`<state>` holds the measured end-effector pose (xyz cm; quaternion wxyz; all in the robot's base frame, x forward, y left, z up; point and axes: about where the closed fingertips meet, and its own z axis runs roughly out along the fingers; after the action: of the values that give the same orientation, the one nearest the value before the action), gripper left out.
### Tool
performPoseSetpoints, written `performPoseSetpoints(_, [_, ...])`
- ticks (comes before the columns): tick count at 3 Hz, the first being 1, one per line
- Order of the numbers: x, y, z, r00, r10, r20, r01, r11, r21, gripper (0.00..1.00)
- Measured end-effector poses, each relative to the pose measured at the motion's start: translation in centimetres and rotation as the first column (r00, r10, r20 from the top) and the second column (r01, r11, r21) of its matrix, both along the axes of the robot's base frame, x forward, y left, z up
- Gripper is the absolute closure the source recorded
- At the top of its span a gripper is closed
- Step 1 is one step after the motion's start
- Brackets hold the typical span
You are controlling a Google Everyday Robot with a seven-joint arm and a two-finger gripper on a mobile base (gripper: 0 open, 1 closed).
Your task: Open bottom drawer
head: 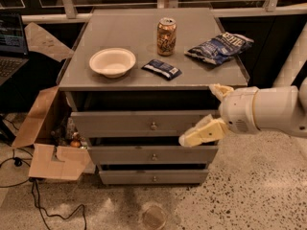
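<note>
The grey cabinet (76,80) has three drawer fronts. The bottom drawer (124,177) is the narrowest and lowest, shut, with a small round knob (154,178) at its centre. My gripper (199,115) comes in from the right on a white arm (273,110). It hangs in front of the right end of the top drawer (115,123), well above the bottom drawer. One cream finger (204,133) points down-left towards the middle drawer (124,155); the other finger (218,90) sits near the cabinet top's edge. The fingers stand apart and hold nothing.
On the cabinet top are a white bowl (112,61), a soda can (166,36), a dark snack packet (161,69) and a blue chip bag (219,47). An open cardboard box (45,145) and cables (38,200) lie left. A round flat patch is on the floor in front.
</note>
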<state>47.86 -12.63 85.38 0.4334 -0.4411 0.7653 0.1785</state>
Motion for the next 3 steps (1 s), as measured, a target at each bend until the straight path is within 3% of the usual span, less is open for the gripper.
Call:
performPoseSetpoints(1, [0.8,0.1,0.3,0.9996,-0.020,0.022,0.019,1.000,0.007,0.00])
performPoseSetpoints(2, [0.1,0.3,1.0,0.9994,-0.002,0.035,0.002,1.000,0.012,0.00])
performPoseSetpoints(3, [0.2,0.9,-1.5,1.0000,0.007,0.007,-0.008,0.999,0.042,0.00])
